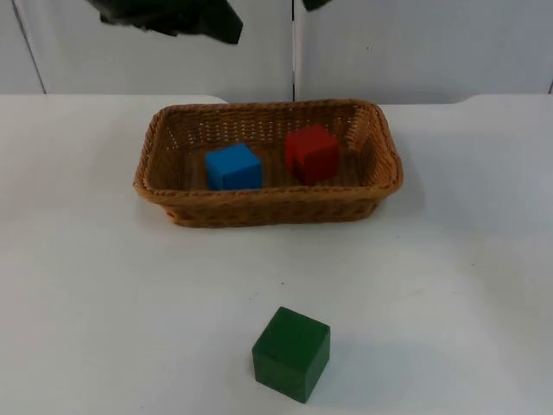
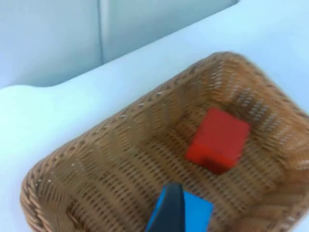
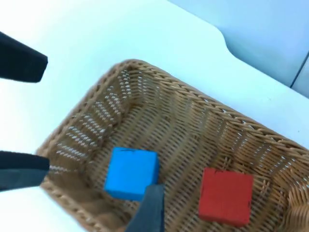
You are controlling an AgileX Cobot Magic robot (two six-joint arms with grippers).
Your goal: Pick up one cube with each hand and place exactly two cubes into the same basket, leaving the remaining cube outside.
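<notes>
Green cube (image 1: 291,353) nearest the lens, alone on the bare desk (image 1: 95,285), well apart from the basket and outside it as required.

Desk white, running back to the grey wall.

Basket (image 1: 268,209) wicker, rectangular, upright mid-desk. Holds exactly two cubes, side by side on its floor, apart from each other.

Red cube (image 1: 311,153) toward the right-arm end of the basket; blue cube (image 1: 233,167) toward the left-arm end, near the front wall. Both resting free, nothing touching them.

Left hand (image 1: 173,17) raised high above the back of the desk, over the basket's left end. Left wrist view looks down on blue cube with one fingertip across it; spread of fingers: part open.

Right hand looks down on the basket from above; fingers: cannot tell.

Judgement: count looks met. Step in hand is withdrawal. Lift straight up, clear the rim before any sideways travel, avoid nudging the basket, leave green cube untouched.
</notes>
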